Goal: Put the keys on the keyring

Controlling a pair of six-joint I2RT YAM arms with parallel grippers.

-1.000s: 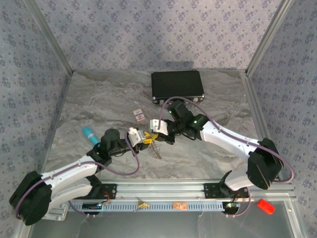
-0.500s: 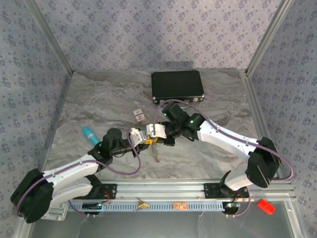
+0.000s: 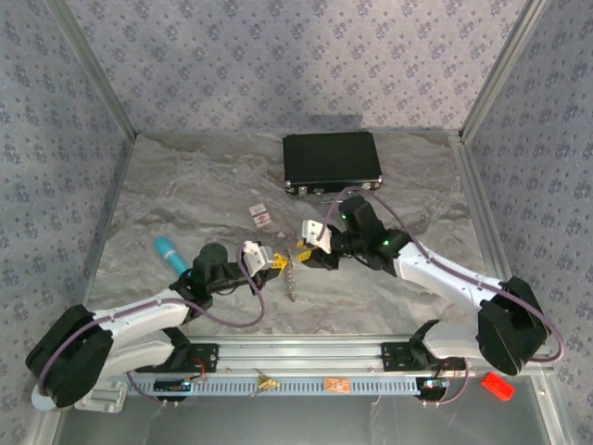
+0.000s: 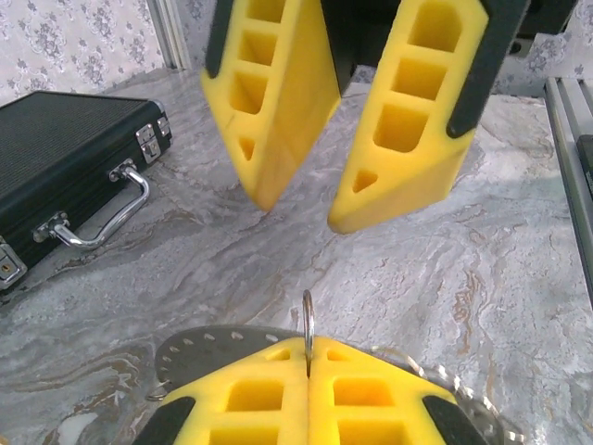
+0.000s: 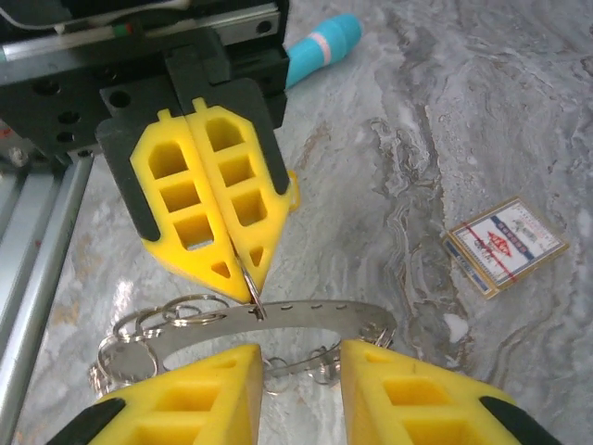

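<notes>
Grey marbled tabletop (image 3: 185, 195); floral-patterned walls (image 3: 278, 56); aluminium corner posts (image 3: 95, 69); even diffuse light.

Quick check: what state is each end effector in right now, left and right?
Left end effector: closed, pinching a small loop of the keyring.
Right end effector: open, holding nothing.

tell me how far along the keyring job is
Done: the left gripper has the keyring clamped by a thin loop. In hand: the right gripper faces it, jaws open and empty. Left: the actual threading; nothing is being fed onto it yet.
</notes>
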